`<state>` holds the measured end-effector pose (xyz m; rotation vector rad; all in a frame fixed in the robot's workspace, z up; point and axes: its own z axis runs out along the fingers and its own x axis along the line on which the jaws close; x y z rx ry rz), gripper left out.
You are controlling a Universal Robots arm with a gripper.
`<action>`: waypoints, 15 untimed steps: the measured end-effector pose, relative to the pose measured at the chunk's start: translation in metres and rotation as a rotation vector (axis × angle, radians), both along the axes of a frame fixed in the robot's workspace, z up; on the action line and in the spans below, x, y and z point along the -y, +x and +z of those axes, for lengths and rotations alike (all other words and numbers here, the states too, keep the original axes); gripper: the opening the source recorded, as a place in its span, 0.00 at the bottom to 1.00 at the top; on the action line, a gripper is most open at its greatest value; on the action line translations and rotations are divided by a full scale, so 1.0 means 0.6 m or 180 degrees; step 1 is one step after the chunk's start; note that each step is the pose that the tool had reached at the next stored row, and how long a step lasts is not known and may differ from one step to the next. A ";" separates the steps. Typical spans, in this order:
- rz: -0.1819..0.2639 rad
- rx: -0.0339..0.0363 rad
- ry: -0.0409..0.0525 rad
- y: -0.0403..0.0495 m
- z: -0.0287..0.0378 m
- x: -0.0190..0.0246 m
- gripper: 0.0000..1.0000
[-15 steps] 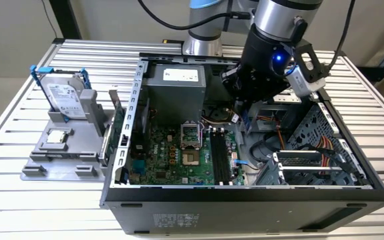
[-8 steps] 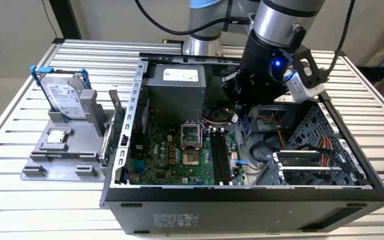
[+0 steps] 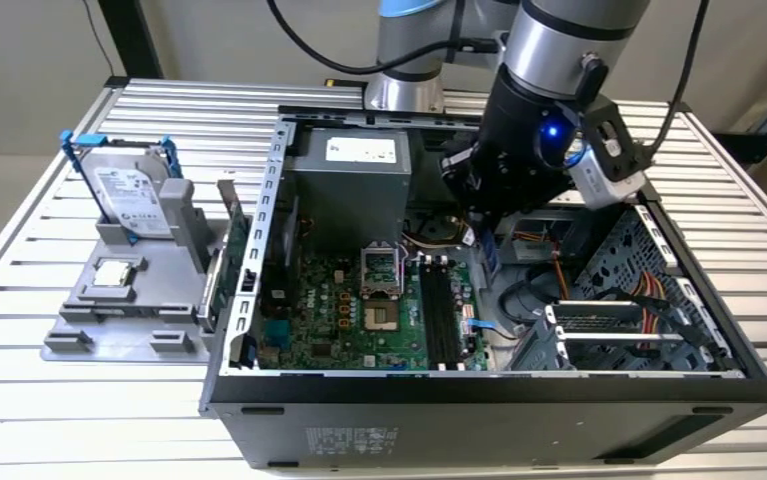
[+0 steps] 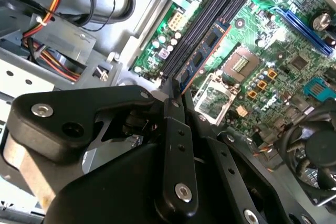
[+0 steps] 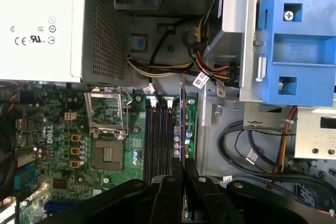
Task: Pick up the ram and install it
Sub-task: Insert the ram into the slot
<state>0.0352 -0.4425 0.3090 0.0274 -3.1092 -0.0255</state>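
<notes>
The ram (image 4: 205,53) is a slim, long, flat stick: a dark blue-green circuit board carrying black chips, with a thin copper-coloured line along one long edge. In the first wrist view the ram (image 5: 182,124) shows edge-on, as little more than a narrow strip. The black jaws are clenched on the middle of it, one on each flat face, and hold it out over the green motherboard (image 3: 330,310) inside the open black computer case (image 3: 490,410). It runs lengthwise in line with the black memory slots (image 5: 157,135). Whether it touches a slot cannot be told.

By count: one ram, one silver robot arm (image 3: 563,50), one case and one grey metal power supply box (image 3: 350,190). There is also one square silver processor socket (image 5: 107,114) with its frame raised. The slots lie side by side, and their number is hard to make out.

Beside the case, on the ribbed aluminium tabletop (image 3: 90,420), stands one grey plastic holder (image 3: 116,330). It carries one silver hard drive in a blue frame (image 3: 130,195), upright, and one small square silver chip (image 3: 115,272), lying flat
</notes>
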 end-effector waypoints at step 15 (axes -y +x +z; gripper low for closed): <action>-0.0147 0.0002 -0.0001 -0.002 -0.033 0.0227 0.00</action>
